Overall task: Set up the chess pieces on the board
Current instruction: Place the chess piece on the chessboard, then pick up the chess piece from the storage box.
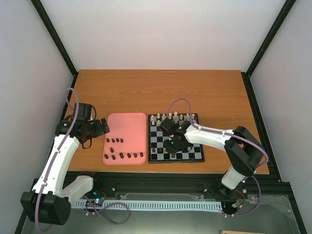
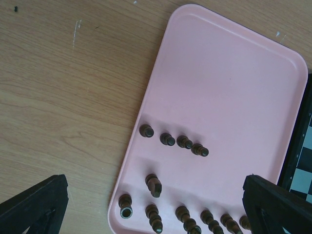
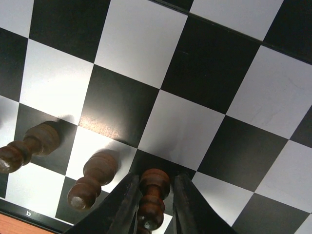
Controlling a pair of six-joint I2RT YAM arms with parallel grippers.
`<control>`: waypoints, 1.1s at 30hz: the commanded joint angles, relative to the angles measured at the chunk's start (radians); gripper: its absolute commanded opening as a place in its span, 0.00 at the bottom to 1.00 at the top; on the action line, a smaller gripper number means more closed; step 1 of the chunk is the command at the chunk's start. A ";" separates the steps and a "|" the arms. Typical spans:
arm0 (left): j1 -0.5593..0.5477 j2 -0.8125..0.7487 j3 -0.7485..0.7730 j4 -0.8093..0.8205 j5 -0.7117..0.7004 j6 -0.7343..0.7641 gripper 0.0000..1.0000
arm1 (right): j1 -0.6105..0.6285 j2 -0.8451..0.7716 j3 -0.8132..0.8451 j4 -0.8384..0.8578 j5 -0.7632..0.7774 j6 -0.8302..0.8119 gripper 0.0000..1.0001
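A glossy dark brown pawn (image 3: pixel 152 204) with a ringed stem stands upright on a black square of the chessboard (image 3: pixel 209 73), close to its rim. Its long axis rises straight off the board toward the wrist camera. The right gripper (image 3: pixel 156 178) hugs both of its sides; I cannot tell whether the fingers pinch it or stand just clear. Two more brown pawns (image 3: pixel 92 180) stand beside it. The left gripper (image 2: pixel 155 183), spread wide, hovers over a pink tray (image 2: pixel 229 87) holding other dark pieces (image 2: pixel 168 139), some cut off by the frame's bottom edge.

Several dark brown chess pieces (image 3: pixel 92 180) stand on the checkered board (image 3: pixel 209 63).
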 commanded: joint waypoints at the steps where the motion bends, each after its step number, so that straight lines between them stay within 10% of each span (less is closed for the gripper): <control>1: 0.006 0.006 0.006 0.024 0.000 -0.006 1.00 | -0.009 -0.004 0.026 -0.017 0.024 0.001 0.22; 16: 0.007 0.009 0.010 0.024 0.002 -0.001 1.00 | -0.019 0.003 0.211 -0.099 0.101 -0.013 0.38; 33: 0.006 -0.016 0.073 -0.007 -0.002 -0.019 1.00 | 0.084 0.401 0.733 -0.090 -0.088 -0.138 0.35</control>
